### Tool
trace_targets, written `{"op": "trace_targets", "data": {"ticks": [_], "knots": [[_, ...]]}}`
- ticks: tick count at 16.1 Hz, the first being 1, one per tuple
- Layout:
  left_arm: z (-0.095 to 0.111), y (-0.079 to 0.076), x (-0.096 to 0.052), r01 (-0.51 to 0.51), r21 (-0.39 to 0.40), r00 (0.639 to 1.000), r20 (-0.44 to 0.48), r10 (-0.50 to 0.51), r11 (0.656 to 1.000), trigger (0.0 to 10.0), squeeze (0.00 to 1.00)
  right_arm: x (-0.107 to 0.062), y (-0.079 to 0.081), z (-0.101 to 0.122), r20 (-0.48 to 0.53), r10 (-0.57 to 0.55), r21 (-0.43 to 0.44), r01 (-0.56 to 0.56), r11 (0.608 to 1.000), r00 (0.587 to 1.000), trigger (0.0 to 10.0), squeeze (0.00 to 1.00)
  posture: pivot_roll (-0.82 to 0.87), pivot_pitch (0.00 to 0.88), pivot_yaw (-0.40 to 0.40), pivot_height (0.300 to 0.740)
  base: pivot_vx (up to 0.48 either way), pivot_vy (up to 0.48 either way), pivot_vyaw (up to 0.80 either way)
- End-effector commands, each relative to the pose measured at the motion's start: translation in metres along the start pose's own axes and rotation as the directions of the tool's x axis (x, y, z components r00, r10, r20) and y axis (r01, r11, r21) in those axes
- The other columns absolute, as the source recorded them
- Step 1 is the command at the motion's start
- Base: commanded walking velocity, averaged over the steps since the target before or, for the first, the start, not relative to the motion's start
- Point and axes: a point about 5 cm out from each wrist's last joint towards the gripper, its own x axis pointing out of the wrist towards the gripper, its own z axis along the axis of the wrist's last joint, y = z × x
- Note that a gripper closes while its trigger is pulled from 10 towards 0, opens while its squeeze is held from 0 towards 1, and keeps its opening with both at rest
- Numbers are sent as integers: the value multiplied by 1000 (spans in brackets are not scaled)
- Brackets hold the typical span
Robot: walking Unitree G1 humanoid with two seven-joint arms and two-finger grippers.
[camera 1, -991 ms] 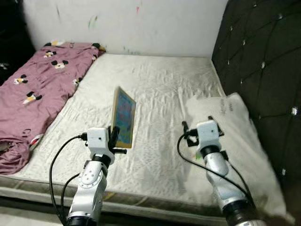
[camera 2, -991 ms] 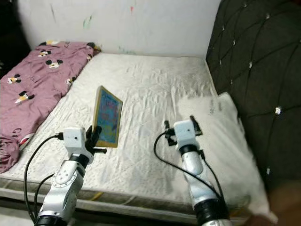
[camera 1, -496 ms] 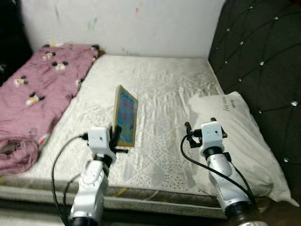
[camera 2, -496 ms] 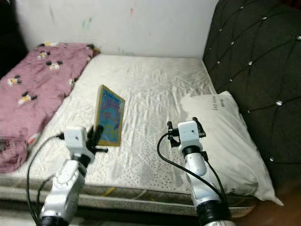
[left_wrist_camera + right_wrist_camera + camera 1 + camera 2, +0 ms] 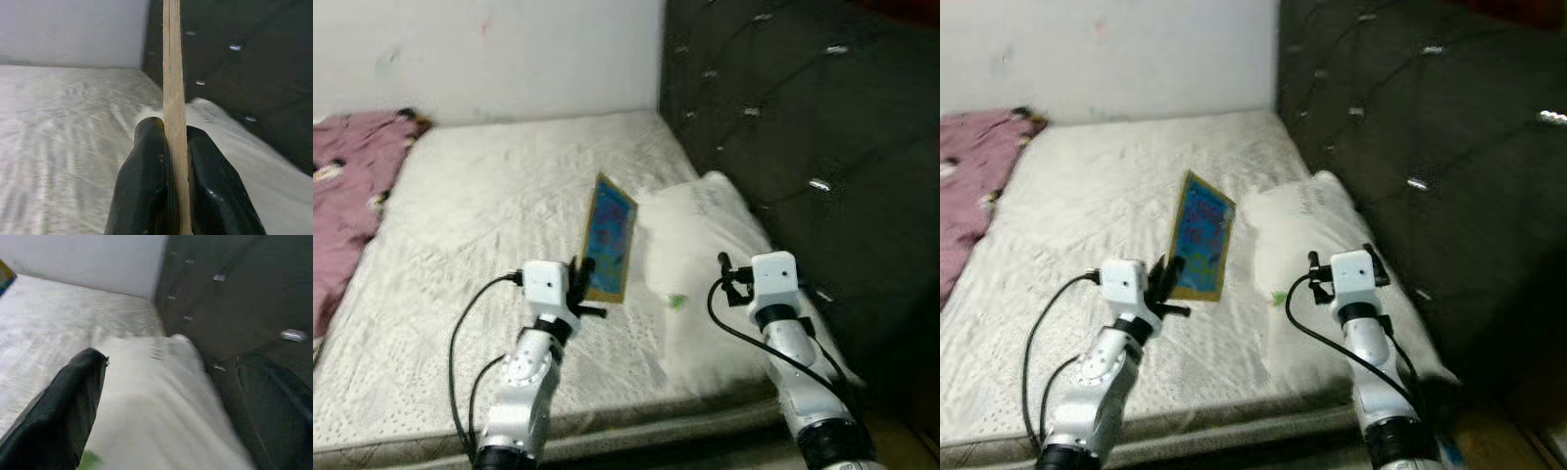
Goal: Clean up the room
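In the left eye view the left end effector [image 5: 583,290] is holding a thin picture board [image 5: 610,239] upright by its lower edge, above the bed [image 5: 480,206] and just beside the white pillow [image 5: 705,245] that is lying against the dark tufted headboard [image 5: 783,127]; the right end effector [image 5: 732,278] is hovering over the near end of that pillow, carrying nothing, and a pink printed blanket [image 5: 337,206] is lying well away from the pillow at the far side of the bed. In the right eye view the same layout is showing, with the board's colourful face turned toward the pillow. In the left wrist view two black fingers [image 5: 146,181] are clamping the board's wooden edge [image 5: 173,98] between them, with the pillow beyond. In the right wrist view the fingers [image 5: 63,406] are standing wide apart over the pillow with nothing between them. Judging by this, the robot is carrying out the step of reaching for the small green item on the pillow with the right end effector; the next move is calling for keeping the clamp firm and the board upright while bringing the open right fingers to that green item
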Motion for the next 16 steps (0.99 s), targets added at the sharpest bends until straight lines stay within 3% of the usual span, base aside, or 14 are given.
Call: {"op": "trace_targets", "data": {"ticks": [1,6,9,13,16], "knots": [[10,5,2,-36,14,999,42,35,999,10000,0,1,5,4,16,24,-3,-24,1000,1000,10000,0,-21,0,36,740,0,0,0],[10,6,2,-45,21,998,44,44,999,10000,0,2,7,7,35,46,-60,-44,997,998,10000,0,-20,0,35,740,0,0,123],[10,7,2,-53,25,998,42,52,998,10000,0,1,9,6,33,48,-52,-46,998,998,10000,0,-20,0,35,740,0,0,779],[9,10,-1,-90,39,995,40,89,995,10000,0,0,6,5,26,39,-24,-39,999,999,10000,0,-12,0,29,740,0,0,0],[5,21,-15,-150,59,988,27,149,987,10000,0,-6,6,3,24,52,32,-53,998,998,10000,0,-2,0,24,740,0,0,0]]}}
